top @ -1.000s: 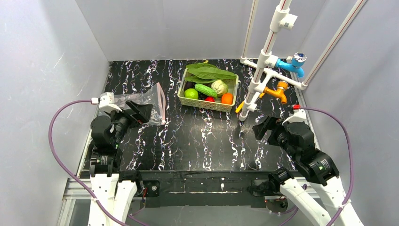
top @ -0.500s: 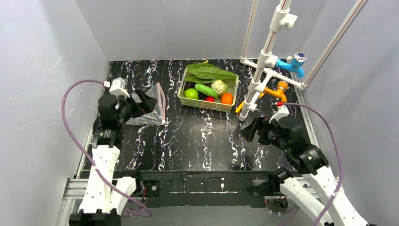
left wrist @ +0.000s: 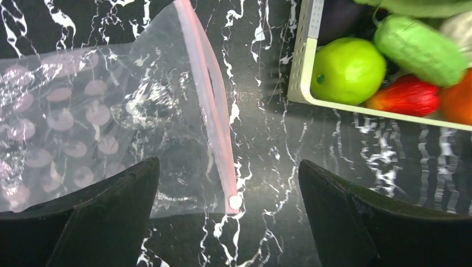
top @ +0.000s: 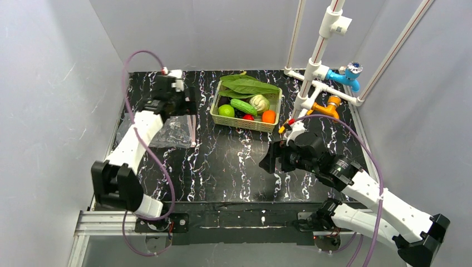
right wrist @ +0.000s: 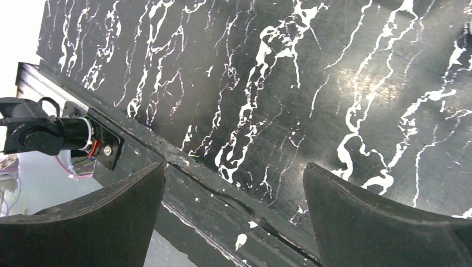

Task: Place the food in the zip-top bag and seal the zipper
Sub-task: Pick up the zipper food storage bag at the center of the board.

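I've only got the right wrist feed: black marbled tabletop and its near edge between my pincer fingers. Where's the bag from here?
Observer: The zip-top bag lies flat on the left side of the table, just left of the cream basket.
Operator: And the left arm?
Observer: The left pincer hangs open above the bag's pink zipper, gripping nothing.
Operator: Any food in the bag yet?
Observer: None. The green apple and cucumber sit in the basket with the other pieces.
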